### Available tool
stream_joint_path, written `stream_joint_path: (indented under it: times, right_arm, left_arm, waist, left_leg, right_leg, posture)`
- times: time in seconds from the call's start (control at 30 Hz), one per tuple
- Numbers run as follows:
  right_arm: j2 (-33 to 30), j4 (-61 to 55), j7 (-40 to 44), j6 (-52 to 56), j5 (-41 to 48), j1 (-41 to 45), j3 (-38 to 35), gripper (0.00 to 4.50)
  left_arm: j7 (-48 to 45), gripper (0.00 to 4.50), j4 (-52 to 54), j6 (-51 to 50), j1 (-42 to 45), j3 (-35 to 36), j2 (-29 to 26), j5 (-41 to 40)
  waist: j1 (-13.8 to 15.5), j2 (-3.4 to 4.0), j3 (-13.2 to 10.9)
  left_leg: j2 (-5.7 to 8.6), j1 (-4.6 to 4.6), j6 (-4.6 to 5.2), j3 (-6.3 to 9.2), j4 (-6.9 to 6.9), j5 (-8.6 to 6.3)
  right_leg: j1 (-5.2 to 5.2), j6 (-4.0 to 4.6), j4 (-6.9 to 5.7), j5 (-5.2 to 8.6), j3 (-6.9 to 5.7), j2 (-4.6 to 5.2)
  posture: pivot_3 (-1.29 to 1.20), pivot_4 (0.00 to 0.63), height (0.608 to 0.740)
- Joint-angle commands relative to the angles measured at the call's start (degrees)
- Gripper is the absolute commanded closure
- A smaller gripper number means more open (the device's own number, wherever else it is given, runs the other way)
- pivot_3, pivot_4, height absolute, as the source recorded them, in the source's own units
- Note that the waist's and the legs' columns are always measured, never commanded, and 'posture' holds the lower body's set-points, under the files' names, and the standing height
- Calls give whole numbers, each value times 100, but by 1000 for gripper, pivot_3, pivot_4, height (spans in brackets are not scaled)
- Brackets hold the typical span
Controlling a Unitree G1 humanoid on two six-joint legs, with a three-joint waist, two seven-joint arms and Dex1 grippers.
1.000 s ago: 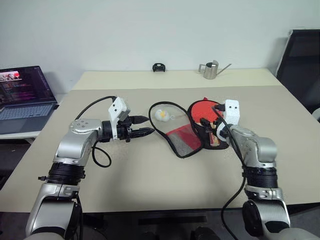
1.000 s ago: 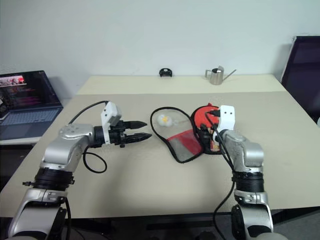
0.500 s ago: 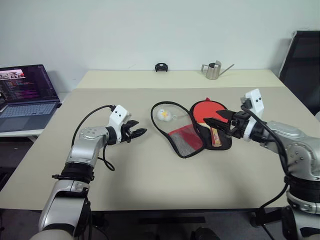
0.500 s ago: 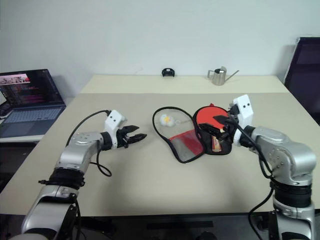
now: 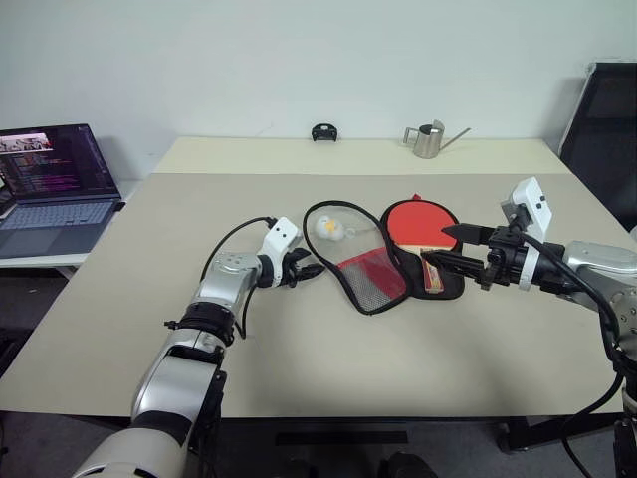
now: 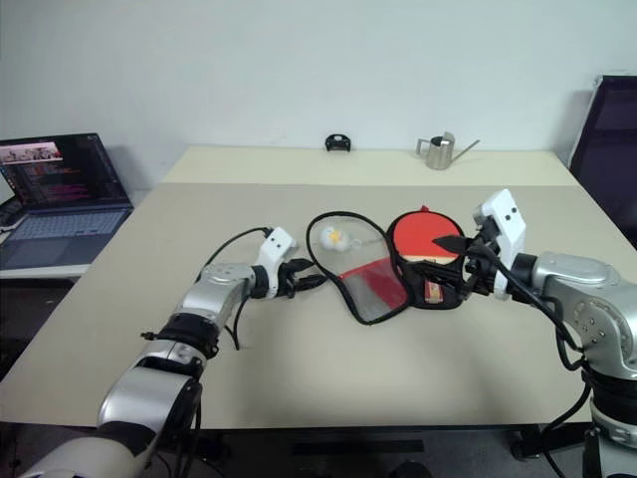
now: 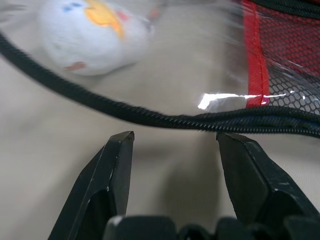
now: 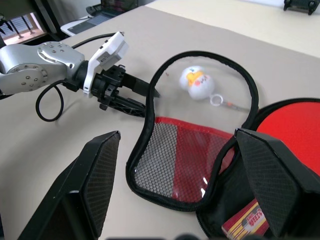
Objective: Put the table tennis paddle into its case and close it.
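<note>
The case lies unzipped on the table, its clear and red-mesh flap spread to the left. On its black half rests the table tennis paddle, red face up, wooden handle toward the near edge. My left gripper is open and low over the table at the flap's left edge; in the left wrist view the black zipper rim runs just past its fingertips. My right gripper hangs wide open at the paddle's right side, pointing left above the handle, holding nothing.
A white ball keychain shows through the flap's clear window. A laptop stands on a side table at the left. A metal watering can and a small black object are at the table's far edge, a black chair at the right.
My left gripper has come down and to the right, up to the case flap's edge. My right gripper has drawn back and up from over the paddle and turned to point left.
</note>
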State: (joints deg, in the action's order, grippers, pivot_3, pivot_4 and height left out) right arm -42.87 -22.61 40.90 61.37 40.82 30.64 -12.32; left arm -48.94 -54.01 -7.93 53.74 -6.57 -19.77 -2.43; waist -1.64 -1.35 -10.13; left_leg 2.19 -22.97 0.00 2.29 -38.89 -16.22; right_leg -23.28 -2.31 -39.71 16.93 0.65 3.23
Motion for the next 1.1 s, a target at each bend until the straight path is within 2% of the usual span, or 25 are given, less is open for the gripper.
stream_joint_path:
  times: [0.03,0.37,0.5,0.73,0.9,1.1]
  right_arm:
    - [-92,-216,-72,-136,101,-34,-213,510]
    - [-138,-522,-392,-5,313,-323,-521,510]
    - [-170,-715,-595,101,445,-502,-748,510]
    - [-116,-959,-1098,279,588,-747,-1024,510]
    - [-43,-847,-1504,346,592,-745,-1087,510]
    - [124,-219,-1809,134,223,-474,-689,510]
  left_arm:
    - [115,1625,-264,296,330,24,206,100]
    - [-133,1625,-497,885,1483,123,750,52]
    - [239,1625,-1239,1111,2173,214,1324,100]
    - [1348,1625,-2027,1234,2618,386,2126,264]
    - [1510,1625,-2081,1333,2674,511,2137,262]
    - [294,1625,-1754,1646,2359,748,1537,50]
  waist:
    - [11,-3,-2]
    - [54,-23,-14]
    - [100,-24,-14]
    - [108,-27,-16]
    - [109,-27,-16]
    - [86,-25,-15]
  left_leg:
    - [0,0,0,0,0,0]
    - [3,-10,-1,5,-2,0]
    - [3,-13,-1,5,0,0]
    - [4,-12,1,2,1,0]
    - [3,-8,0,2,1,0]
    - [3,-2,-1,-4,1,1]
  right_leg:
    - [0,0,0,0,-1,0]
    - [0,-1,10,0,-11,3]
    - [0,-1,17,0,-14,3]
    - [0,-2,15,0,-10,2]
    - [-1,-2,7,0,-6,0]
    - [-2,-2,2,0,-1,-2]
  posture:
    - [0,150,740]
    - [0,150,740]
    - [0,150,740]
    - [0,150,740]
    - [0,150,740]
    - [0,150,740]
